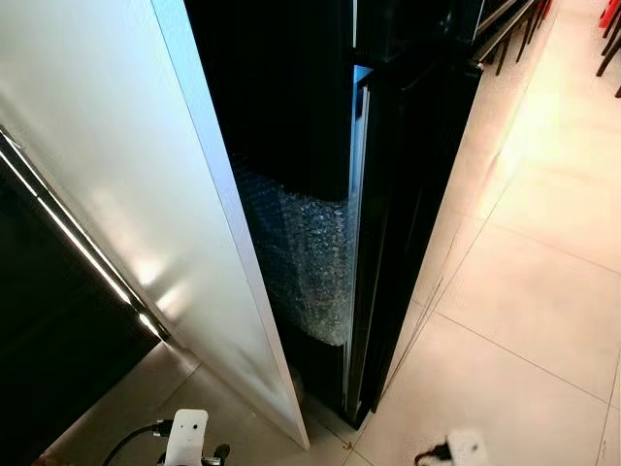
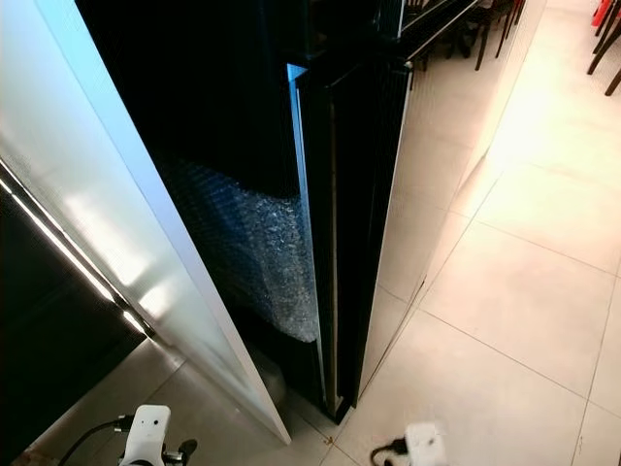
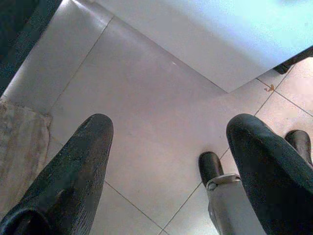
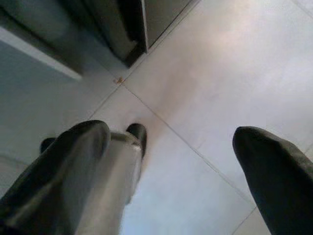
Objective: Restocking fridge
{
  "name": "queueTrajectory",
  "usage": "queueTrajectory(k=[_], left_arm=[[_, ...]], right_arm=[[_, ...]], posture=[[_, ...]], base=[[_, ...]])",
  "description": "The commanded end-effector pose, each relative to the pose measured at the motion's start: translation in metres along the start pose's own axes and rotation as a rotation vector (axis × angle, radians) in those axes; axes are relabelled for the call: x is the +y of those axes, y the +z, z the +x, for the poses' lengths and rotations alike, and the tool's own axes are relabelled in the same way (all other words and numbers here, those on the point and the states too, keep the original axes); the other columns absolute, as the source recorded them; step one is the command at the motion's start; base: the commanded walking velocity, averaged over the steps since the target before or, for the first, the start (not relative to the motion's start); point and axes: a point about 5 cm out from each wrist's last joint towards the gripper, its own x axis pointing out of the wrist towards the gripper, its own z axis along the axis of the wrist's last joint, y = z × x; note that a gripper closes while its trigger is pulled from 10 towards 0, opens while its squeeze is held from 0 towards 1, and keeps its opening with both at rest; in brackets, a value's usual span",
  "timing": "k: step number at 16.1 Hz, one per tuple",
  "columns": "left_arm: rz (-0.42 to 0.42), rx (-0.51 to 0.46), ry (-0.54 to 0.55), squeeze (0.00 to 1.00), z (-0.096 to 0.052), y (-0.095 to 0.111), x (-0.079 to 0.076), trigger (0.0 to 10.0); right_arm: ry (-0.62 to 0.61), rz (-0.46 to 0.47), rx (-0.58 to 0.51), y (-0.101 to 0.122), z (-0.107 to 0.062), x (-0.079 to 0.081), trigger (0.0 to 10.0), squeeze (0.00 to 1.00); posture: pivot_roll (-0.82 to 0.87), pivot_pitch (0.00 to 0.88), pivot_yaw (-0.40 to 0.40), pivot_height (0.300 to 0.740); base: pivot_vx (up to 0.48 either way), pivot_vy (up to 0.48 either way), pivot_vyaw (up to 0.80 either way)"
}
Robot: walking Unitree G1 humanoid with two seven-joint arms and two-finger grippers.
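The tall black fridge (image 1: 417, 175) stands right in front of me, seen from above. A wide white door panel (image 1: 126, 175) angles out on its left, with a narrow dark gap between them. Bubble wrap (image 1: 303, 262) shows low in that gap. Both arms hang at my sides. My left gripper (image 3: 171, 127) is open over the tiled floor near the white panel's bottom corner (image 3: 230, 83), nothing between its fingers (image 3: 78, 166). My right gripper (image 4: 171, 132) is open too, above the floor by the fridge's black base (image 4: 132, 44). I see no items for stocking.
Pale tiled floor (image 1: 543, 291) stretches to the right of the fridge. Chair legs (image 1: 611, 39) stand at the far right. A dark cabinet front with a bright strip (image 1: 78, 243) lies to the left. My own feet (image 3: 211, 166) and a worn mat (image 3: 19, 147) are below.
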Motion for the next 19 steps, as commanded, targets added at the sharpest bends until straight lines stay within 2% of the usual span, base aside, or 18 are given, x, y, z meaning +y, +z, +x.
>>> queueTrajectory(k=[1, 2, 4, 8, 15, 19], left_arm=[[0.013, 0.044, 0.003, 0.0, -0.002, -0.009, 0.004, 10.0], [0.029, 0.052, -0.004, 0.0, -0.002, -0.01, 0.003, 10.0], [0.052, 0.06, -0.02, 0.0, -0.003, -0.013, -0.001, 10.0], [0.046, 0.077, -0.01, 0.0, -0.004, -0.017, 0.0, 10.0], [0.043, 0.085, -0.01, 0.0, -0.004, -0.019, 0.0, 10.0], [0.043, 0.078, -0.004, 0.0, -0.003, -0.015, 0.002, 10.0]], right_arm=[[-0.01, 0.038, 0.026, -0.007, -0.001, 0.005, 10.0, 0.0], [-0.009, 0.053, 0.025, -0.006, 0.0, 0.01, 10.0, 0.0], [0.04, 0.011, 0.033, -0.007, 0.0, 0.018, 10.0, 0.0], [0.024, 0.013, 0.064, -0.014, -0.002, 0.011, 10.0, 0.0], [0.036, -0.003, 0.071, -0.013, -0.001, 0.016, 10.0, 0.0], [0.022, -0.01, 0.058, -0.008, 0.0, 0.014, 10.0, 0.0]], posture=[[-0.08, 0.02, 0.061, 0.74], [-0.09, 0.021, 0.066, 0.74], [-0.08, 0.019, 0.062, 0.74], [-0.07, 0.008, 0.055, 0.74], [-0.07, 0.0, 0.052, 0.74], [-0.07, 0.033, 0.052, 0.74]], base=[[0.0, 0.0, 0.0], [0.0, 0.0, 0.0], [0.0, -0.133, 0.0], [0.0, -0.345, 0.0], [0.0, -0.354, 0.0], [0.0, -0.356, 0.0]])
